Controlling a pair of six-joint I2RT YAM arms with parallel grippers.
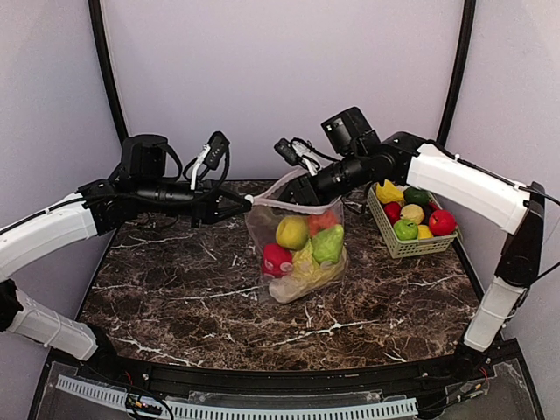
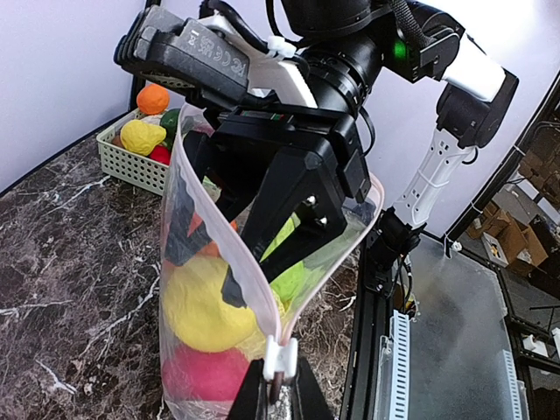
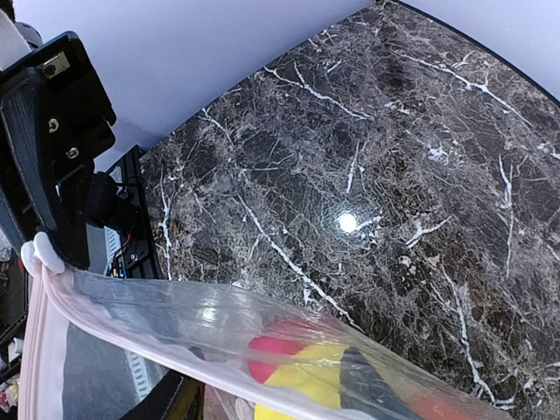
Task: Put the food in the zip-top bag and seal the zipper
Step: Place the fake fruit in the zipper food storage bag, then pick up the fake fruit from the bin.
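Observation:
The zip-top bag [image 1: 297, 249] hangs open over the table's middle, its bottom resting on the marble. Inside lie food pieces: a yellow lemon [image 1: 291, 232], red apple [image 1: 276, 260], green pear [image 1: 328, 245], orange tomato [image 1: 320, 220] and pale cabbage [image 1: 302, 280]. My left gripper [image 1: 248, 201] is shut on the white slider [image 2: 280, 354] at the zipper's [image 2: 229, 249] left end. My right gripper [image 1: 294, 191] reaches into the bag's open mouth. Its black fingers [image 2: 254, 254] stand apart, both inside the bag, between the two pink strips.
A pale green mesh basket [image 1: 398, 245] at the right rear holds more fruit: red [image 1: 442, 222], green [image 1: 405, 229] and yellow [image 1: 412, 213] pieces. Dark marble [image 1: 175, 289] spreads left of and in front of the bag. Grey walls close the back and sides.

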